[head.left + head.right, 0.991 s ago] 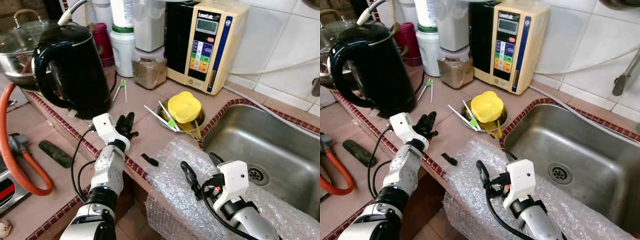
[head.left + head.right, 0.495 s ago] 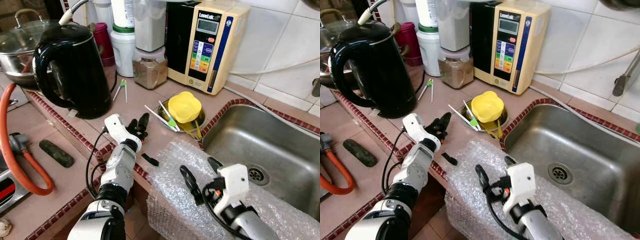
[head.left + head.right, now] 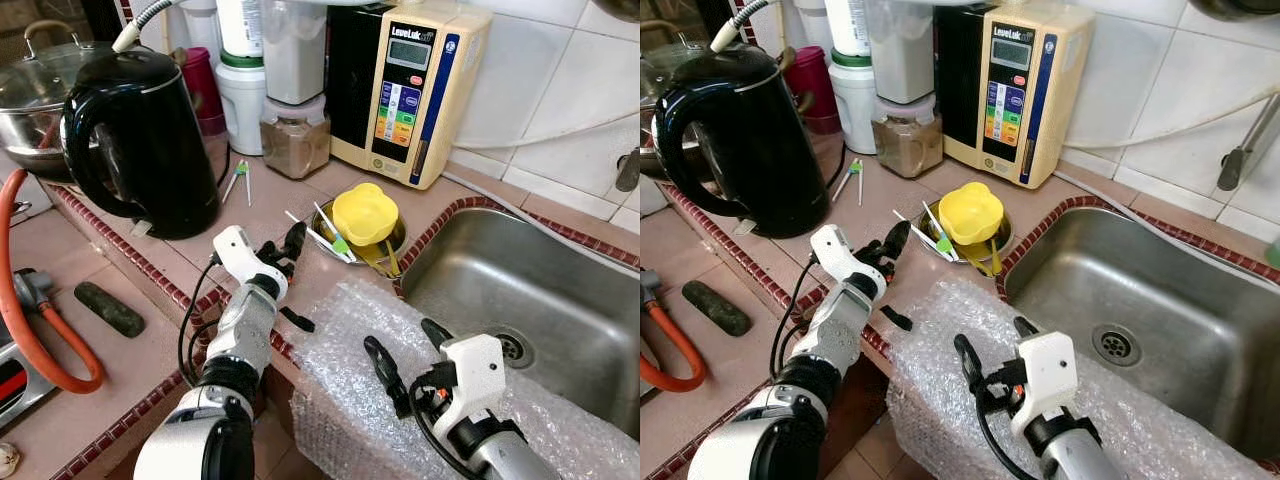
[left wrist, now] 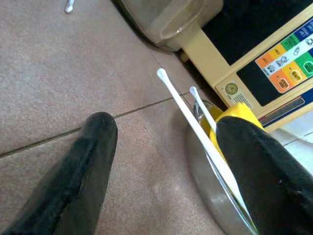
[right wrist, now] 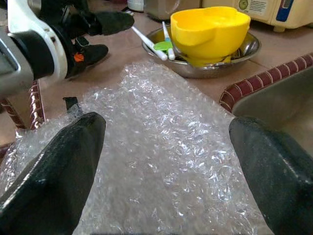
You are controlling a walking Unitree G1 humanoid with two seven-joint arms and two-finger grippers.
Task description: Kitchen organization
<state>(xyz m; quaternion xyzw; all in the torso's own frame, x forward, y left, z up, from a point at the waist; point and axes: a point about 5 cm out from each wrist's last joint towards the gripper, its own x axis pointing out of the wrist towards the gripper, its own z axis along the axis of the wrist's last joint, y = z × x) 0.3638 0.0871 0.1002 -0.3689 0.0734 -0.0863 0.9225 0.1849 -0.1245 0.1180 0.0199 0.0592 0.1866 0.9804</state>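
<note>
The left gripper (image 3: pixel 284 250) hovers low over the brown tiled counter (image 3: pixel 270 205), its two black fingers spread wide and pointed at the shallow steel bowl (image 3: pixel 392 243) that sits at the corner of the stainless sink (image 3: pixel 530 300). A yellow plastic cup (image 3: pixel 365 213) rests in that bowl, and thin white sticks (image 4: pixel 195 129) lean out over its rim towards the gripper; in the left wrist view the nearest stick lies between the open fingers, close to one of them. The step in hand looks like a reach for those sticks. The next move probably calls for a short advance and a careful close on one thin stick without tipping the bowl. The right gripper (image 3: pixel 405 355) waits wide open above the crumpled sheet of clear bubble wrap (image 3: pixel 350 330), holding nothing.
</note>
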